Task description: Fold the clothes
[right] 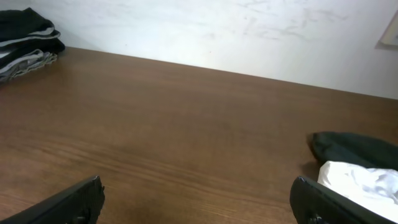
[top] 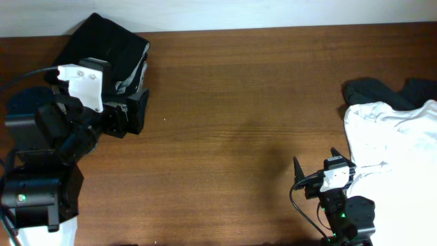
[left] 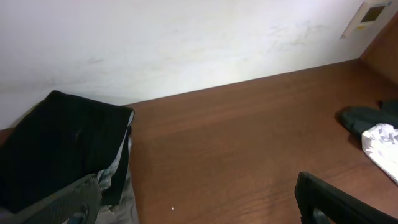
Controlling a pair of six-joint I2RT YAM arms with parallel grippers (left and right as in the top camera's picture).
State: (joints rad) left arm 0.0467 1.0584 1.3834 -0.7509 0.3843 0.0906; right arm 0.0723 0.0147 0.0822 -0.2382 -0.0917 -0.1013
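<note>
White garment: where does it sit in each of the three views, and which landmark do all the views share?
Overhead: the white garment lies at the right edge of the table.
Left wrist: at the far right edge, partly cut off.
Right wrist: in the bottom right corner.
Shared landmark: the folded black stack, upper left overhead, lower left in left wrist, top left in right wrist.

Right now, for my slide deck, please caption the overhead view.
Open left gripper near folded black fabric garment, open right gripper near crumpled white cloth garment, brown wooden table between.

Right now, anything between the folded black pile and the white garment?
Nothing: just bare tabletop between the black pile and the white garment, clearest overhead.
</note>
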